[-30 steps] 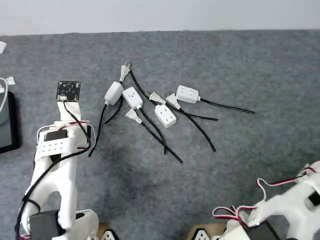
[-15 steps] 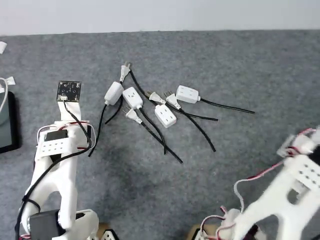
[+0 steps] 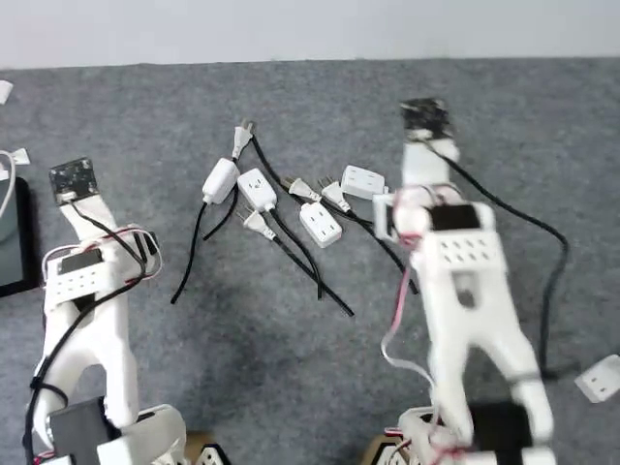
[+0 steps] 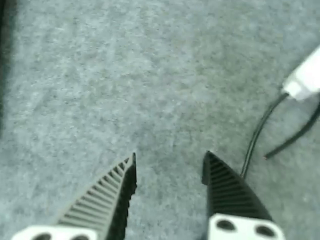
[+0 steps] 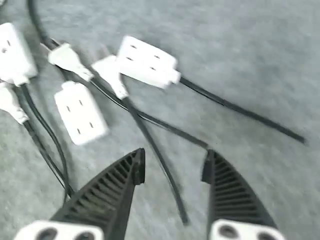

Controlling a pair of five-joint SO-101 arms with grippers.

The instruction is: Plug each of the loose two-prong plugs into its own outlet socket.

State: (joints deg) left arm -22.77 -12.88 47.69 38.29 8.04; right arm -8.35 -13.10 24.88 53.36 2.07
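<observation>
**Both grippers spread; plugs lie loose among the sockets**

A grey, carpet-like tabletop (image 3: 320, 387) is seen carrying two white plastic arms. The right arm (image 3: 465, 291) is stretched from the near edge toward the tabletop's middle. The left arm (image 3: 87, 300) is stretched up the left side.

The right gripper (image 5: 173, 160), black with ribbed fingers, is held spread above the thin black cords (image 5: 150, 135), just on the near side of the cluster. The left gripper (image 4: 170, 162) is likewise held spread, over bare tabletop between the left edge and the cluster.

Four white rectangular outlet sockets are gathered at the tabletop's middle, toward the far edge: one (image 3: 221, 180), a second (image 3: 257, 189), a third (image 3: 320, 223) and a fourth (image 3: 363, 181). Four small white two-prong plugs are scattered among them: one (image 3: 242, 139) nearest the far edge, the others (image 3: 257, 223), (image 3: 302, 187) and (image 3: 335, 196) between the sockets. Each is seen lying outside a socket.
</observation>
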